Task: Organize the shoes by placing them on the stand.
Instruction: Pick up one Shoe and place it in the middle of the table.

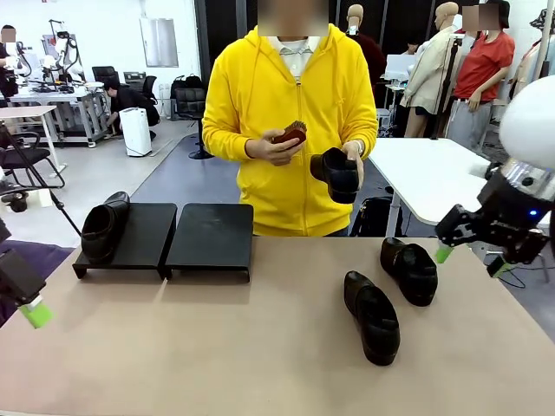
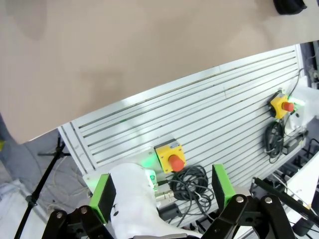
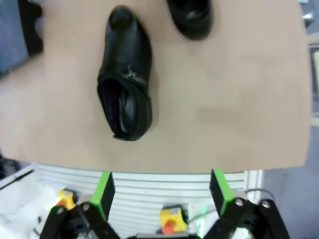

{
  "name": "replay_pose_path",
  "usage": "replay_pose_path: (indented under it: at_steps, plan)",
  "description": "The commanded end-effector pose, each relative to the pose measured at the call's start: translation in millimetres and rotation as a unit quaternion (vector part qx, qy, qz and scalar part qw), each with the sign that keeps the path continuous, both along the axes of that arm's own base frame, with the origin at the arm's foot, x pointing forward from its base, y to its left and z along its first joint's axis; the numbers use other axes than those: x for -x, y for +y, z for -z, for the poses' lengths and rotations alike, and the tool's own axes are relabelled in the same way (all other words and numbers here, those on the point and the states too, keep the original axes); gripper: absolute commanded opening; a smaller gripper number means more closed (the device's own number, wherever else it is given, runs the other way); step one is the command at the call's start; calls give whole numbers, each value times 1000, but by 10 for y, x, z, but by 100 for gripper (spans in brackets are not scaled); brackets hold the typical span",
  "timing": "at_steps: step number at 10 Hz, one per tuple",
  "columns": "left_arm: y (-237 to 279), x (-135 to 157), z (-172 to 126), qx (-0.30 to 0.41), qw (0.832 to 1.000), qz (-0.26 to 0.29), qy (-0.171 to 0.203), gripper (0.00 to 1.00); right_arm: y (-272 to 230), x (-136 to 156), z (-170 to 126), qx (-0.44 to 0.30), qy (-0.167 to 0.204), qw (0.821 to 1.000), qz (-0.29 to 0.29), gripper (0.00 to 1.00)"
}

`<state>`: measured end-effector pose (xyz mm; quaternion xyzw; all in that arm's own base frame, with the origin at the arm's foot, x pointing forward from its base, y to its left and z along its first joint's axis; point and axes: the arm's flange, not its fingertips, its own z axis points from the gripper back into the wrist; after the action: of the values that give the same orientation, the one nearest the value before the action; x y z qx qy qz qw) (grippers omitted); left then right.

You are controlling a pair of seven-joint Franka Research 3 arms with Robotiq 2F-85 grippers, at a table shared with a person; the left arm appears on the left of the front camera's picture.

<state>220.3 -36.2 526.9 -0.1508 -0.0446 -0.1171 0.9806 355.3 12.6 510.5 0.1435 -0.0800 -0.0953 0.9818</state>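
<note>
Jaws of the left gripper [image 2: 162, 188] are spread full with nothing between the pads. It hangs off the near edge of the table [image 1: 217, 347], at eight o'clock on the tabletop as the front view shows it.

At ten o'clock is the stand [image 1: 163, 260], two trays side by side. One shoe [image 1: 104, 227] lies on the left tray [image 1: 149, 232]; the right tray [image 1: 212, 232] is bare.

At twelve o'clock a person [image 1: 290, 95] holds a second shoe [image 1: 336, 173] and a brush [image 1: 291, 133].

At four o'clock, loose on the table, are the nearer shoe [image 1: 373, 316] and the farther shoe [image 1: 409, 270], close but apart.

At three o'clock the right gripper [image 1: 469, 260] is raised, jaws wide, empty.

Likely step: the right arm takes a loose shoe. Best to set the pads across its narrow width by the opening, grip the glossy leather firmly, and lay it flat on a tray.

Count: shoes four, trays two, brush one.
</note>
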Motion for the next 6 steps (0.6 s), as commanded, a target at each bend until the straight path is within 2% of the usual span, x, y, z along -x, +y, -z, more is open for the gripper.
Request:
replay_pose_path:
  at_steps: [1, 2, 5, 6]
  plan:
    - [24, -25, -23, 4, 1000, 4, -3, 100, -553, 446, -187, -38, -12, 999, 18, 100]
    - [24, -25, -23, 4, 1000, 4, -3, 100, -864, 721, -255, -73, -10, 997, 22, 100]
    - [24, -25, -23, 4, 1000, 4, -3, 100, -1433, 1094, -394, -114, -14, 990, 79, 100]
    - [24, -25, -23, 4, 1000, 4, -3, 100, -1780, 1283, -552, -133, -22, 985, 104, 100]
